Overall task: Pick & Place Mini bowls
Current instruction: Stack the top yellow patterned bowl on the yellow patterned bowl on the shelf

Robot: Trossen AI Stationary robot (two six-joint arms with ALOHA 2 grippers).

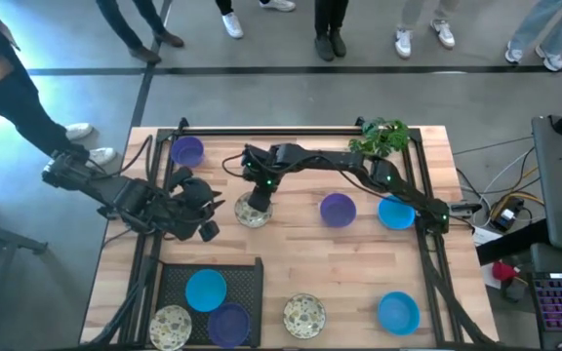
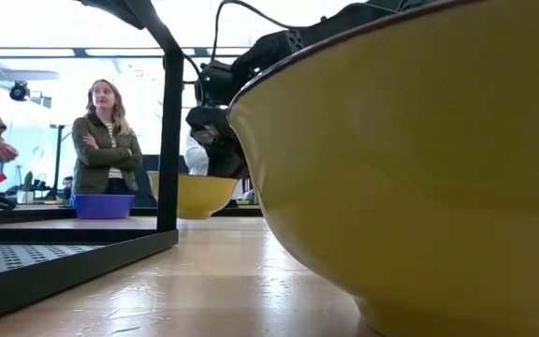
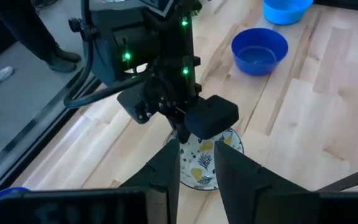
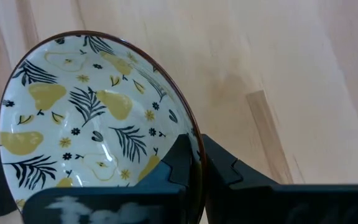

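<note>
The right gripper (image 4: 196, 163) pinches the rim of a cream bowl with yellow pears and dark leaves (image 4: 86, 118). One finger is inside the bowl and the other is outside, with the thin rim squeezed between them. From above, this bowl (image 1: 253, 213) sits near the middle of the wooden table (image 1: 359, 283), right under the right gripper (image 1: 259, 201).

The left gripper (image 3: 197, 167) is well above the same bowl (image 3: 205, 163), off to its left. Its fingers (image 3: 166, 168) are a little apart with nothing between them, and the bowl lies far below and beyond their tips.

Past the right gripper's fingers, farther off, rest a purple bowl (image 1: 338, 209) and a bright blue bowl (image 1: 395, 213). Near the left gripper, a black tray (image 1: 247, 278) holds a blue bowl (image 1: 206, 290), a purple bowl (image 1: 229, 323) and a pear bowl (image 1: 170, 327).
</note>
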